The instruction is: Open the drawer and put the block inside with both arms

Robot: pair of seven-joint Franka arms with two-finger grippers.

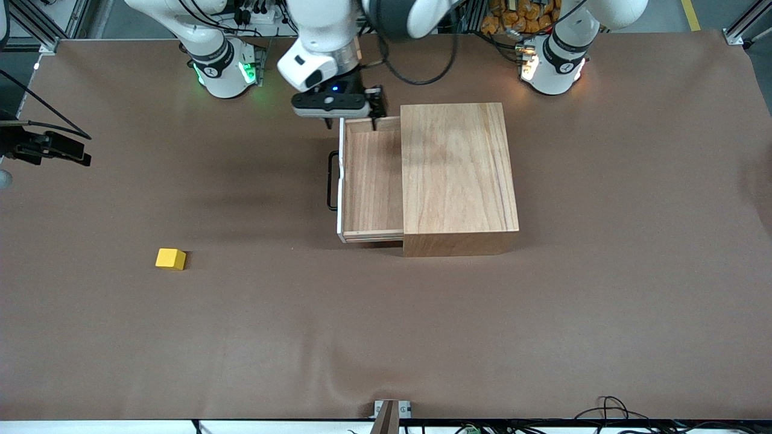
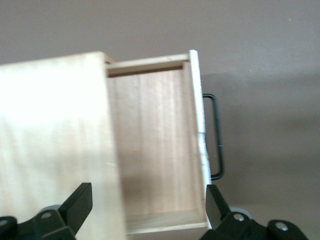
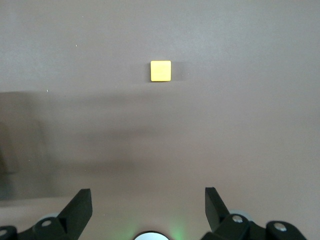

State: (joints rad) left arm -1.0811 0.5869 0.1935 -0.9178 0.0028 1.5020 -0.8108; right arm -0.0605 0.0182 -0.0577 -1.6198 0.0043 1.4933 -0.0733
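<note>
The block (image 1: pixel 170 258) lies on the table (image 1: pixel 422 337) toward the right arm's end, not yet picked up. Farther in, the drawer (image 1: pixel 371 181) stands pulled open and empty. The left end effector (image 1: pixel 353 117) hovers spread over the drawer's far corner, holding nothing. The right end effector (image 3: pixel 147 205) hangs spread and empty, looking down on the block.
</note>
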